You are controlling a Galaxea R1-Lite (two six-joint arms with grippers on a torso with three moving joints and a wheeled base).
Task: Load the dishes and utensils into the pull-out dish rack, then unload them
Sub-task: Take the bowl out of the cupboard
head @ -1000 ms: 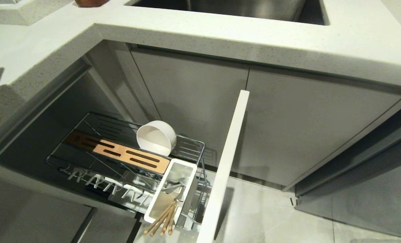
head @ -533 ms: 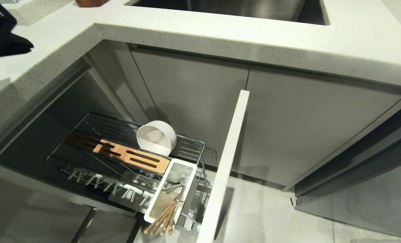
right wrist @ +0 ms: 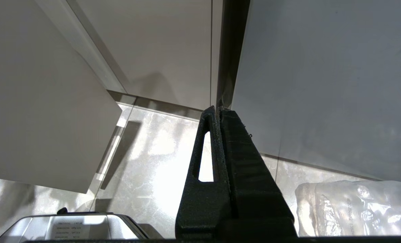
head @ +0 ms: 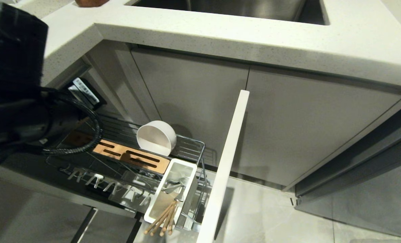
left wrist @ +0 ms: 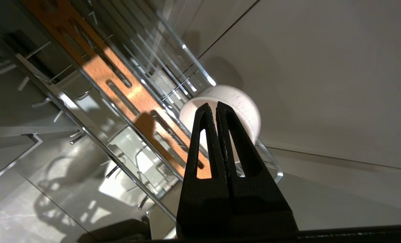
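Observation:
The pull-out dish rack [head: 198, 145] stands drawn out below the counter. A cream-white bowl [head: 156, 137] lies on its side on the upper wire shelf, beside the slotted wooden strip [head: 133, 158]. Chopsticks [head: 161, 219] and a metal spoon [head: 173, 185] sit in the white caddy [head: 157, 199]. My black left arm [head: 18, 111] reaches in over the rack's left end. In the left wrist view my left gripper [left wrist: 212, 106] is shut and empty, pointing at the bowl [left wrist: 244, 104] from a short way off. My right gripper [right wrist: 217, 108] is shut and empty, parked low over the floor.
The rack's pale cabinet front [head: 227, 158] juts out on edge to the right of the caddy. The white countertop [head: 220, 30] overhangs the rack, with the steel sink [head: 237, 8] behind. A prong row [head: 109, 184] lines the rack's near side. A clear plastic bag [right wrist: 355, 206] lies on the floor.
My left arm has swung in from the upper left and come down over the rack's left end. The bowl, utensils and rack have not moved.

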